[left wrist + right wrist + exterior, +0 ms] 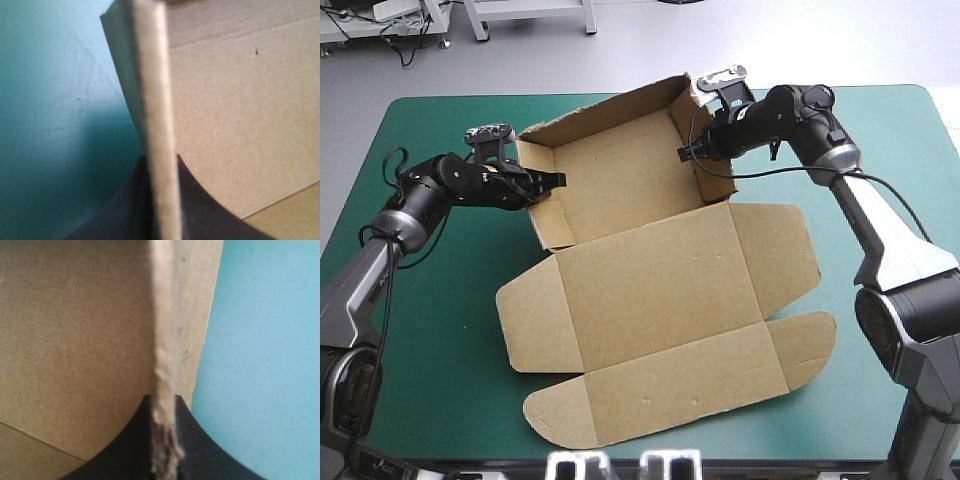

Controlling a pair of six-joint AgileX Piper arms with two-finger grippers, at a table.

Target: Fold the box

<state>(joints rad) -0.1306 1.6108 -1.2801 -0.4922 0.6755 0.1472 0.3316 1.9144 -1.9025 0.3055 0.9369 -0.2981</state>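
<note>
Here, left gripper (556, 181) and right gripper (686, 152) clamp opposite walls of the brown box (650, 290); light, stiff board, seemingly best edge-held.

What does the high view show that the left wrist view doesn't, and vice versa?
High view only: the whole box, walls raised at the far end, lid flat toward the near edge, and the right end effector on the right wall. Left wrist view only: the left wall's cut edge close up, pinched between the black fingers. Both: left end effector shut on the left wall, teal-green cover.
</note>
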